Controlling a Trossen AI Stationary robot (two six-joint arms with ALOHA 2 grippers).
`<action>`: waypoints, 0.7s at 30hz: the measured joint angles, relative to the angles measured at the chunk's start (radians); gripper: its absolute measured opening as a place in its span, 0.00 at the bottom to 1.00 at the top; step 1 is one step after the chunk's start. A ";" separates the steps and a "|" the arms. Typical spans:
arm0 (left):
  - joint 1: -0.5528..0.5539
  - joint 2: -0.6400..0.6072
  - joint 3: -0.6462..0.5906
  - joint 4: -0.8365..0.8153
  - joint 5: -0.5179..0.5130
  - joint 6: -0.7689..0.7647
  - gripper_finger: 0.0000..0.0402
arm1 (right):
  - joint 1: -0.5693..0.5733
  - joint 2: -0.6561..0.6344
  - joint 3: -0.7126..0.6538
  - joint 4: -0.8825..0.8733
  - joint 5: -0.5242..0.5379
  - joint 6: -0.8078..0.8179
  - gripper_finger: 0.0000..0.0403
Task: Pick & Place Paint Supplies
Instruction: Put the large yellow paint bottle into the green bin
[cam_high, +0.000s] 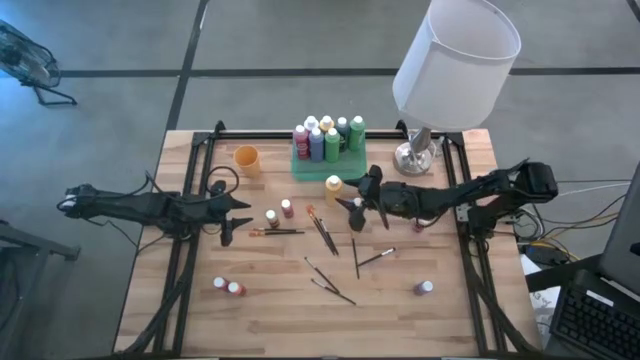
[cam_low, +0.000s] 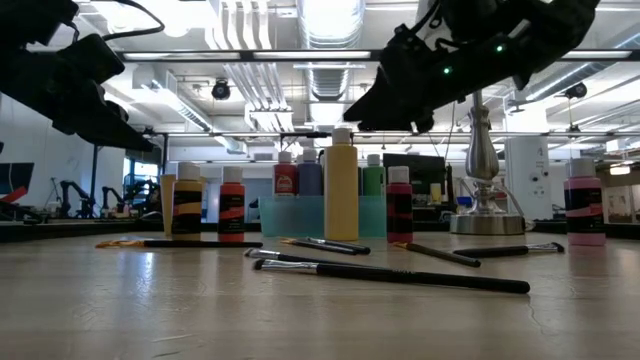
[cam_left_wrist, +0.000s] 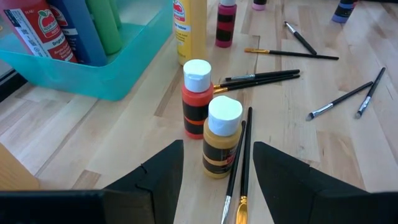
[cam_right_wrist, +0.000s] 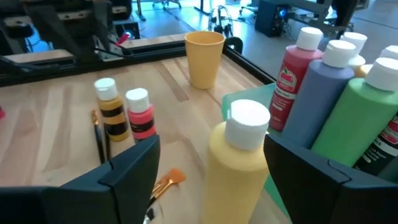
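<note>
1. the wooden table (cam_high: 270, 320) fills the middle of the high view, with a white-shaded lamp (cam_high: 455, 55) at its upper right.
2. the green tray (cam_high: 312, 165), upper centre, holds a cluster of upright paint bottles (cam_high: 330, 135).
3. the right gripper (cam_high: 362, 200), right of centre, has its fingers apart just short of a yellow bottle (cam_right_wrist: 239, 168), not clamped on it.
4. the left gripper (cam_high: 235, 212), left of centre, has its fingers spread, pointing at an ochre bottle (cam_left_wrist: 222, 138) and a red bottle (cam_left_wrist: 196, 98) just beside it.
5. an orange cup (cam_high: 247, 159) stands left of the tray.
6. paintbrushes (cam_high: 325, 235) lie scattered mid-table; three small bottles (cam_high: 228, 287) stand along the lower part of the frame.
</note>
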 joint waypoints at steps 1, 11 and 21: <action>0.000 0.000 0.000 0.000 0.000 0.000 0.50 | -0.006 0.008 0.005 0.000 0.000 0.002 0.72; 0.000 0.000 0.000 -0.001 0.000 0.000 0.50 | -0.037 0.083 0.057 0.001 0.002 0.018 0.76; 0.000 0.004 0.000 -0.004 0.002 0.000 0.50 | -0.086 0.130 0.086 0.001 0.002 0.023 0.68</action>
